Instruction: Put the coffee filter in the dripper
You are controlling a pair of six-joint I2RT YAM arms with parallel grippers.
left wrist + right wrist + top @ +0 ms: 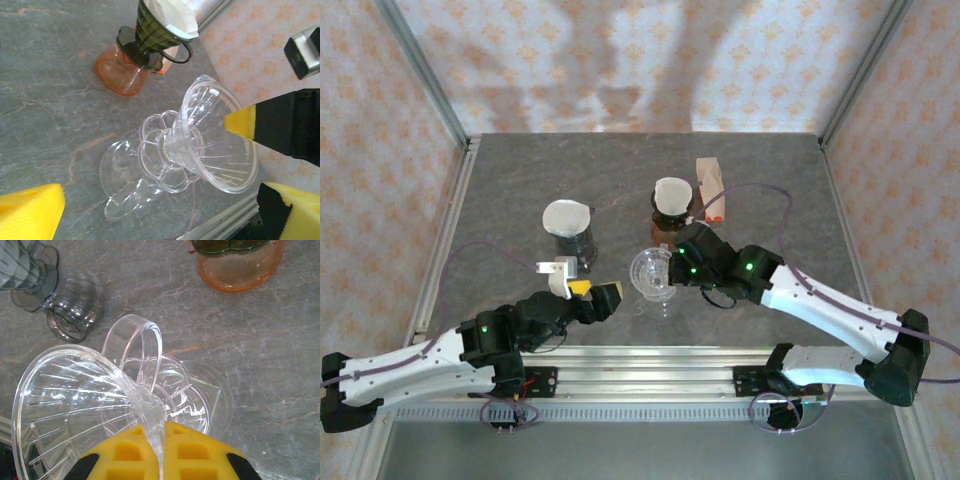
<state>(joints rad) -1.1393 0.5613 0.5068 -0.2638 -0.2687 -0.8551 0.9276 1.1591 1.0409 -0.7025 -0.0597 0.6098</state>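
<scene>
The clear plastic dripper [651, 272] stands tilted near the table's front edge, its cone empty. My right gripper [676, 264] is shut on its rim; in the right wrist view the yellow pads [125, 452] pinch the clear wall [75, 400] between them. My left gripper [591, 290] stands wide open just left of the dripper [215, 145], nothing between its fingers [30, 210]. One white coffee filter [672, 192] sits in a dark green dripper [155, 30] on an orange base [122, 70]. Another white filter [565, 215] sits in a grey dripper.
A tan paper piece [710, 180] stands just right of the green dripper. The grey dripper's ribbed glass base [75, 305] is close to the clear one. A metal rail [650, 360] runs along the near edge, and frame posts mark the back corners.
</scene>
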